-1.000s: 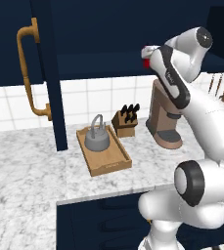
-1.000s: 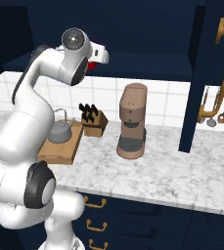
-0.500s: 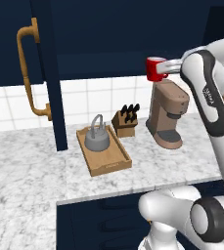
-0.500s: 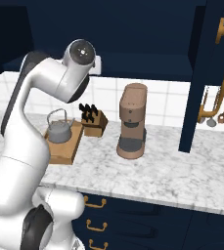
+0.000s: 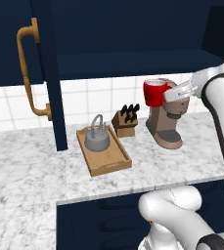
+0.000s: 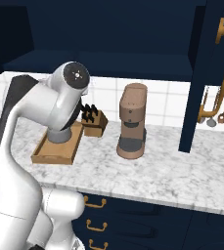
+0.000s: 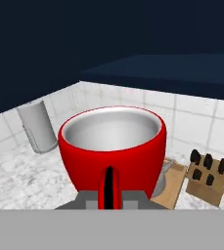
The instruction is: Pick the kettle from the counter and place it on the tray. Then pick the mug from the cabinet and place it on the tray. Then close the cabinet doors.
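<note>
Red is what you meet first in the left base view: one mug, carried in the air in front of the top of the brown coffee machine, high over the marble surface. The pincer reaches in from the right and is clenched on the mug's handle side. You can count one wooden tray on the surface, and one grey kettle standing upright inside it at the far end. One knife block sits just behind the tray's far right corner. One cabinet door hangs open at the left, with one brass handle. Above, the cabinet is dark inside.

In the right base view your arm covers only a small part of the tray; the kettle shows as a grey base under the arm. You get one coffee machine, one knife block, one open door at the right, and three utensils hanging on the tiled wall.

In the hand view the mug sits upright with its white inside showing, its handle squeezed between the two dark fingertips. One grey cylinder stands at the left; the knife block and a corner of the tray lie lower right.
</note>
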Controlling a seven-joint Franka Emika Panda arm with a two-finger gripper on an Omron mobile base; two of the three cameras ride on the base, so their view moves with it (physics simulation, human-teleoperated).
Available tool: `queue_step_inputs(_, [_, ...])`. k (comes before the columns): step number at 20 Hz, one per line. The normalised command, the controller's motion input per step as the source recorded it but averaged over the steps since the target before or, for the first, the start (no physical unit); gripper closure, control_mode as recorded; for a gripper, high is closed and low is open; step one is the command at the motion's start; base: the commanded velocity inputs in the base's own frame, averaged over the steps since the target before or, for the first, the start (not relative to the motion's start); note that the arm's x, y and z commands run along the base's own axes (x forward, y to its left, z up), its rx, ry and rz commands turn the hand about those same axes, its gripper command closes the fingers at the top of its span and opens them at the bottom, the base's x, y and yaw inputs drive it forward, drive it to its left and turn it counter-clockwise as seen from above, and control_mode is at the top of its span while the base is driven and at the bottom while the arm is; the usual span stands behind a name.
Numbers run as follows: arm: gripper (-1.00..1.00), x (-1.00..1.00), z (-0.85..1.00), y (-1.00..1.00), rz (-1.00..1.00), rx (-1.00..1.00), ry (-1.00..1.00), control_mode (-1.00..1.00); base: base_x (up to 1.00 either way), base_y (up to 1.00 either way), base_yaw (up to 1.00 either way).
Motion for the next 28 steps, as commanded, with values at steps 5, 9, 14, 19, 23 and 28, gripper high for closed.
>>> queue_step_inputs(5, [1.00,-0.36,-0.65,0.45,0.12,-0.02,0.02,-1.00,0.00,0.00,0.00])
queue_step_inputs(9, [1.00,-0.18,-0.57,0.42,0.13,0.00,0.00,-1.00,0.00,0.00,0.00])
queue_step_inputs(14, [1.00,-0.01,-0.67,0.51,0.10,-0.08,0.10,-1.00,0.00,0.00,0.00])
queue_step_inputs(19, [1.00,0.23,-0.56,0.47,0.14,-0.12,0.18,-1.00,0.00,0.00,0.00])
queue_step_inputs(23, [1.00,0.14,-0.47,0.24,0.13,-0.13,0.00,-1.00,0.00,0.00,0.00])
queue_step_inputs(28, [1.00,0.31,-0.38,0.03,0.02,-0.04,-0.01,-1.00,0.00,0.00,0.00])
